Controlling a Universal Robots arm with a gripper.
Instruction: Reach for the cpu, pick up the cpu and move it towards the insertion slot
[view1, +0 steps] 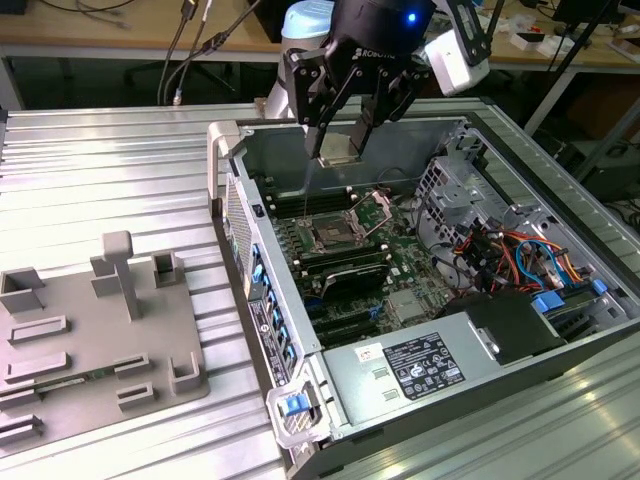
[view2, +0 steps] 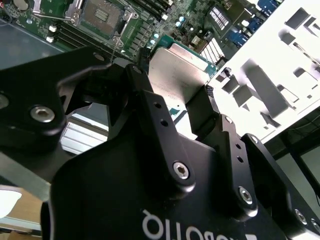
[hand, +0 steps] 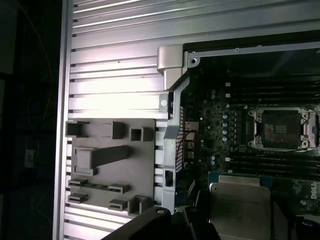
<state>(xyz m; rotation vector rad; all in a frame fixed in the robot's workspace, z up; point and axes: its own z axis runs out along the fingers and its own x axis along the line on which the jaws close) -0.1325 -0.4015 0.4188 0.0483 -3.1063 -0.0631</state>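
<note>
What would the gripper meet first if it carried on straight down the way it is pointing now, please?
Probably the motherboard just behind the insertion slot. The gripper, shut on the cpu, hangs above the open case, though depth is hard to judge.

The arm reached down from above, its gripper (view1: 345, 135) hanging over the open computer case with the black fingers (view1: 322, 110) pointing downward. The fingers were closed on the cpu (view1: 341, 148), pinching it by opposite edges, as the second wrist view showed (view2: 175, 95). The chip seemed to be held roughly level, clear of the board.
</note>
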